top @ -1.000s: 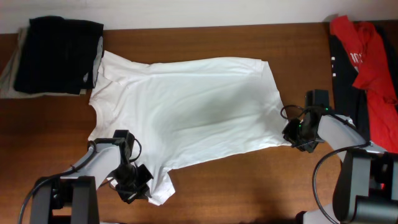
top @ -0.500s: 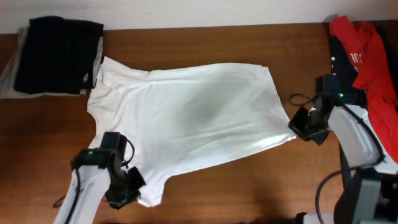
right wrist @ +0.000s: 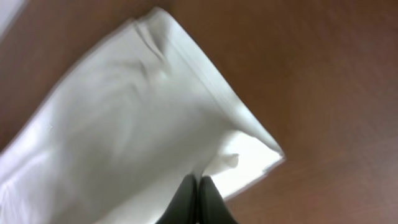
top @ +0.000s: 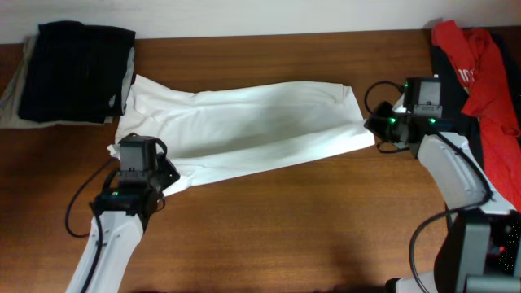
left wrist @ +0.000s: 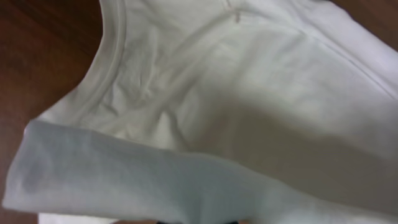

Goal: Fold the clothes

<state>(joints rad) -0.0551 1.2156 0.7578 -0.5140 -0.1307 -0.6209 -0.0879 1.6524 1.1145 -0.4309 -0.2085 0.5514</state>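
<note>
The white T-shirt [top: 252, 122] lies across the far half of the wooden table as a long band, its near half folded over toward the back. No chest print shows. My left gripper [top: 165, 173] is shut on the shirt's near edge at the collar end. In the left wrist view the shirt [left wrist: 249, 93] fills the frame, with the collar at the top left and the lifted layer in front of the jaws [left wrist: 199, 221]. My right gripper [top: 373, 130] is shut on the shirt's hem end. The right wrist view shows the closed fingers [right wrist: 198, 186] pinching the white fabric [right wrist: 124, 112].
A stack of black folded garments [top: 77, 72] sits at the far left corner, touching the shirt's sleeve. A red shirt [top: 480, 61] lies on a dark garment [top: 444, 81] at the far right. Bare wood table [top: 285, 228] lies in front.
Both grippers have lifted the shirt's near edge and carried it toward the back. The shirt has gone from spread flat to a narrow folded band.
</note>
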